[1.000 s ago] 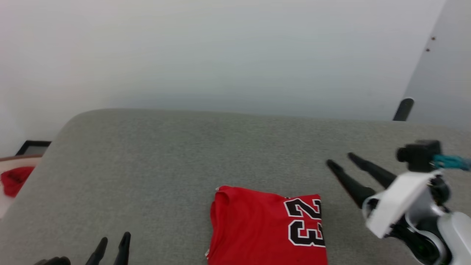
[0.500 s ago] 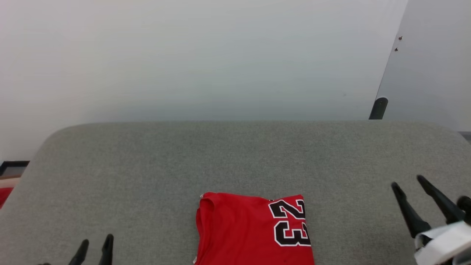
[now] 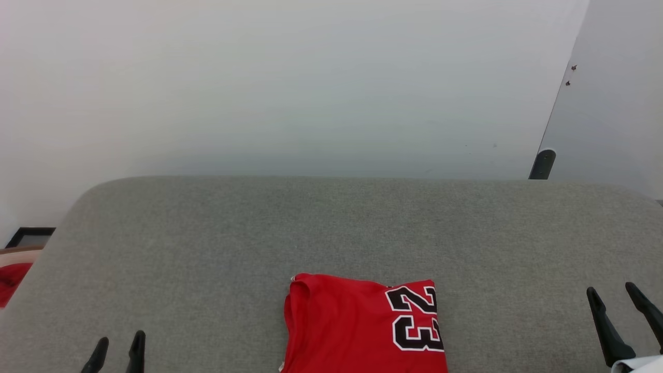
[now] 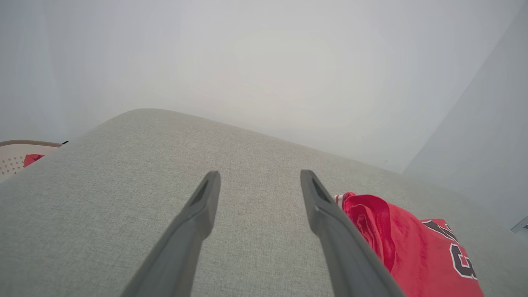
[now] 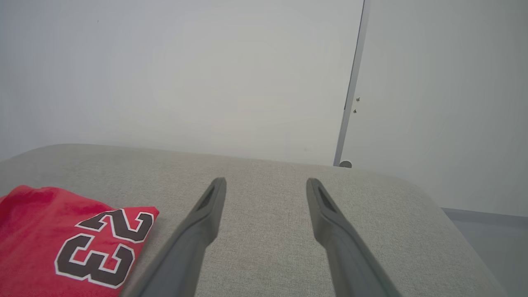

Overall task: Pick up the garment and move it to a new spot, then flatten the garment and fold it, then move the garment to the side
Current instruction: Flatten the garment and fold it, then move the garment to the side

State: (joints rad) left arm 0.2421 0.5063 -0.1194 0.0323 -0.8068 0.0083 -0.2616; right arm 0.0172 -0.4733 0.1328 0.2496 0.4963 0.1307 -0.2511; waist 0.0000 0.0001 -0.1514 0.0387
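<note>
1. The garment (image 3: 362,326) lies folded into a compact red rectangle on the grey cushioned surface (image 3: 331,223). In the head view it sits at the middle of the near side, and that view's bottom edge cuts off its lower part.
2. A black "23" with a white outline faces up on the right part of the fold, turned sideways (no other lettering can be made out).
3. The left gripper (image 3: 120,343) sits low at the left, well apart from the garment. Its two dark fingers are spread with only bare cushion between them.
4. The right gripper (image 3: 611,292) sits low at the right, fingers likewise parted and holding nothing, clear of the garment's right edge.
5. In the left wrist view, a red-and-white striped edge of the garment peeks out beside the right-hand finger.
6. Beyond the cushion's left edge, a pale basket (image 4: 10,161) holds a small red cloth (image 4: 32,159).
7. A plain pale wall (image 3: 311,88) rises behind the cushion, and a dark post (image 3: 542,164) stands at the far right.
</note>
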